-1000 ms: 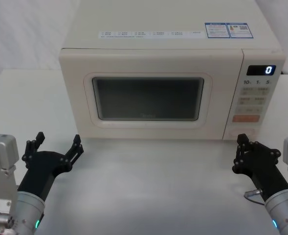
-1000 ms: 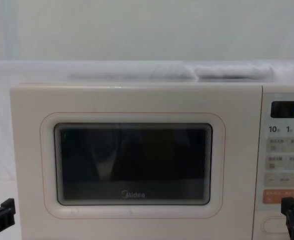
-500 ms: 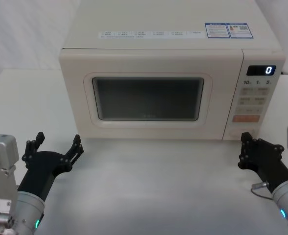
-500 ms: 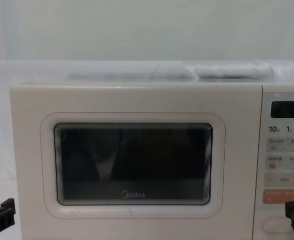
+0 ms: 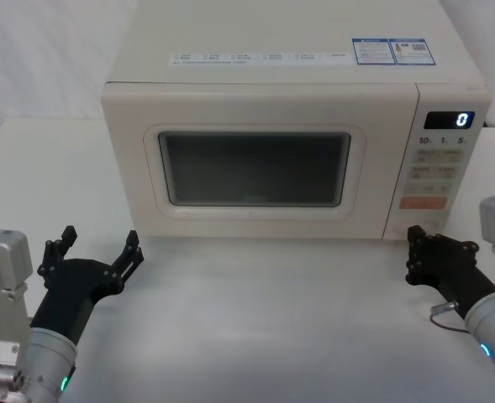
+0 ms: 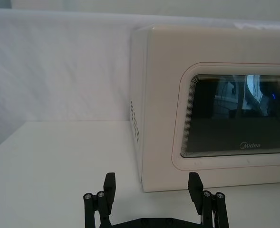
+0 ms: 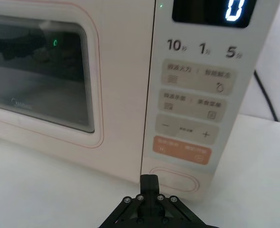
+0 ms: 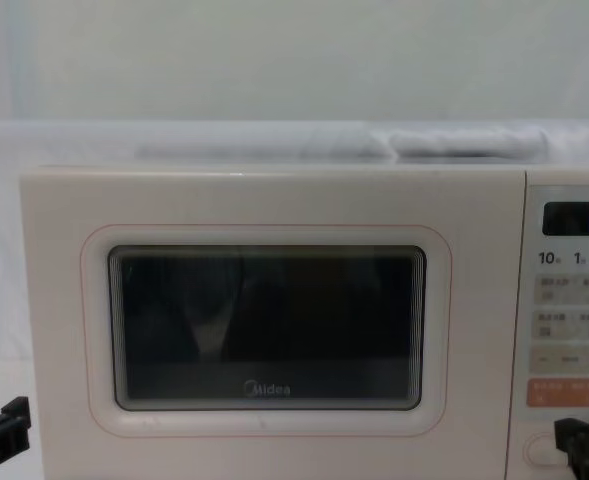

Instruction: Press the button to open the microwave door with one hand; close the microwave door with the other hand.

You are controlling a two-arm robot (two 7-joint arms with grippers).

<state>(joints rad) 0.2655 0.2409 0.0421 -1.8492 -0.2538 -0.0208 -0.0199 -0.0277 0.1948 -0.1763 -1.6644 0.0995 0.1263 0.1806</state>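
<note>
Microwave door (image 5: 255, 168) sits shut, flush with its cabinet, on our white table (image 5: 264, 319). Below the orange key (image 7: 182, 150), at the foot of the control panel, we find the button (image 7: 174, 179). Our right gripper (image 5: 413, 252) has its fingers closed together, holding nothing, its tip just in front of that button. Our left gripper (image 5: 97, 245) rests spread wide and empty, low before the door's left corner.

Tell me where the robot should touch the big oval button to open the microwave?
Probably press it, not grab it: the button is a flat oval at the bottom of the control panel, below the orange key. Come straight from the front with the closed tip of the right hand, aiming at the oval's middle.
</note>
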